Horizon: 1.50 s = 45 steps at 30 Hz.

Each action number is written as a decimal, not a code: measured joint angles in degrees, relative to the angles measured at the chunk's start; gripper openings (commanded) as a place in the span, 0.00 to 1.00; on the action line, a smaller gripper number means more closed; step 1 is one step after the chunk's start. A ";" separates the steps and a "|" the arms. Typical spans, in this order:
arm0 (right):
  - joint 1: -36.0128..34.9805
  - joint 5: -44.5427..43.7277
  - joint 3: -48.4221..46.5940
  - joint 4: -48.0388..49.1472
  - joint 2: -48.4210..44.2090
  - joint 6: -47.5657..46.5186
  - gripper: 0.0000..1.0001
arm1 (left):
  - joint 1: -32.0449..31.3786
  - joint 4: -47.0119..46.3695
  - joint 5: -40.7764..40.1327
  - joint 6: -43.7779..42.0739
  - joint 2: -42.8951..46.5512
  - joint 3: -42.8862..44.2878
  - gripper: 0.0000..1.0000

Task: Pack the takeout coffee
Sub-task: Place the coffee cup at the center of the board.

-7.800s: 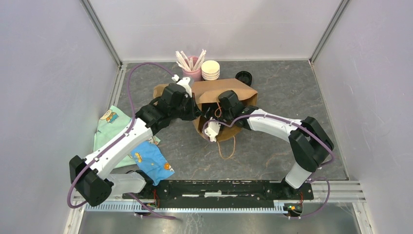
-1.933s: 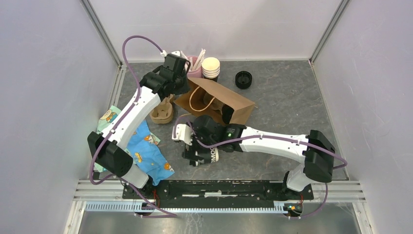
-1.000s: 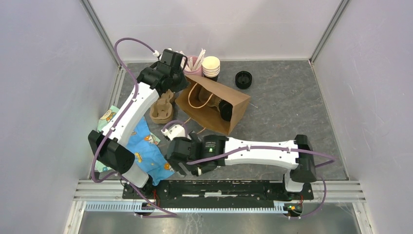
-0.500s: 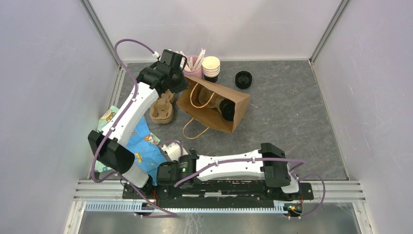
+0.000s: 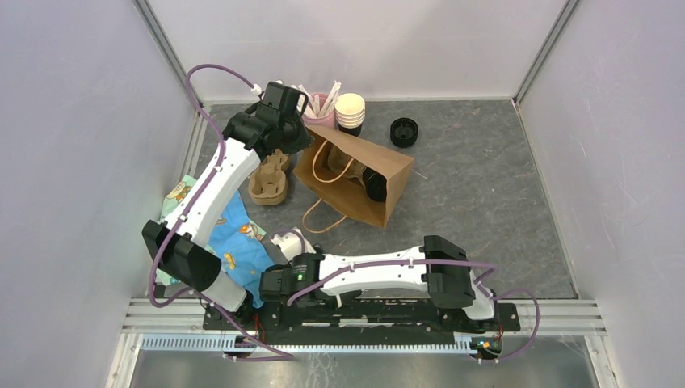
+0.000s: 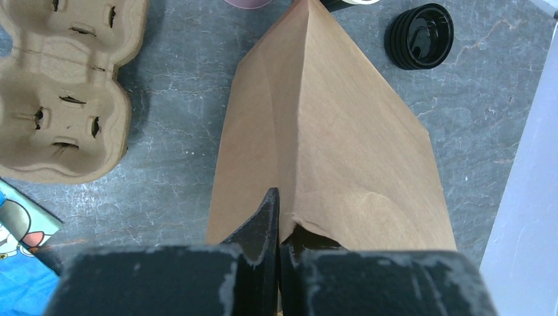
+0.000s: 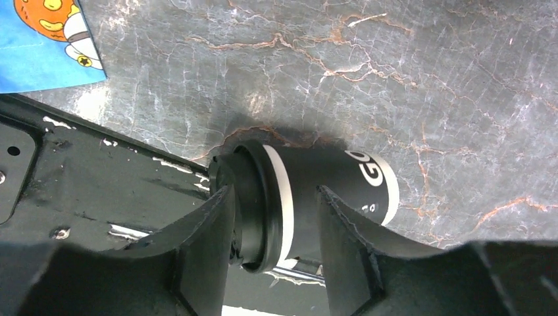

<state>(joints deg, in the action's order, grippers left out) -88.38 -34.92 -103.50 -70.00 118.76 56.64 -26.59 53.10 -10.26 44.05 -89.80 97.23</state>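
Note:
The takeout coffee [image 7: 342,181], a black cup with white lettering and a black lid [image 7: 253,197], lies crosswise below my right gripper's [image 7: 273,197] part-closed jaws. The left finger is over the lid and the right finger over the cup's side. In the top view that gripper [image 5: 273,287] is at the near edge, over the base rail, and the cup is hidden under it. My left gripper [image 6: 279,197] is shut on the rim of the brown bag [image 6: 342,151], which lies on its side [image 5: 355,174]. Another black cup [image 5: 373,184] shows inside the bag's mouth.
A cardboard cup carrier [image 5: 268,182] lies left of the bag. A pink cup of stirrers [image 5: 323,109], a stack of cream cups [image 5: 350,113] and a stack of black lids [image 5: 404,131] stand at the back. Patterned cloths [image 5: 242,246] lie at the near left beside the base rail [image 5: 363,311].
My right arm has pulled back from beside the bag to the near edge, folding up, with the cup below its jaws. The bag has shifted a little. My left gripper stays on the bag.

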 measured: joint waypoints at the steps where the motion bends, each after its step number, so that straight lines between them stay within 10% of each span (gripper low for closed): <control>1: 0.02 0.00 0.02 0.00 0.04 -0.04 0.53 | 0.00 0.00 0.00 0.00 0.02 0.00 0.02; 10: 0.04 1.03 4.66 0.39 0.02 -1.01 0.58 | 0.00 -0.07 0.46 -1.05 0.02 -0.02 0.02; 14: -0.02 1.62 7.54 0.70 -0.96 -1.66 0.52 | 0.00 -0.15 1.03 -1.05 0.02 -0.04 0.02; 18: -0.02 1.36 7.02 0.11 -1.57 -2.16 0.22 | 0.00 -0.55 1.40 -1.05 0.02 -0.11 0.02; 29: 0.50 -0.70 7.39 4.83 -8.70 -3.50 0.16 | 0.17 -1.01 1.42 -1.27 0.37 -1.53 0.02; 45: 14.05 8.61 58.73 64.35 -47.87 -4.81 0.13 | 0.28 -0.83 2.80 -2.56 0.96 -0.42 0.02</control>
<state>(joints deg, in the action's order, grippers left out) -74.32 -26.30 -44.77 -5.65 70.89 51.83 -26.30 52.27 -7.46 41.50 -88.84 96.82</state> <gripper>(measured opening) 0.276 0.025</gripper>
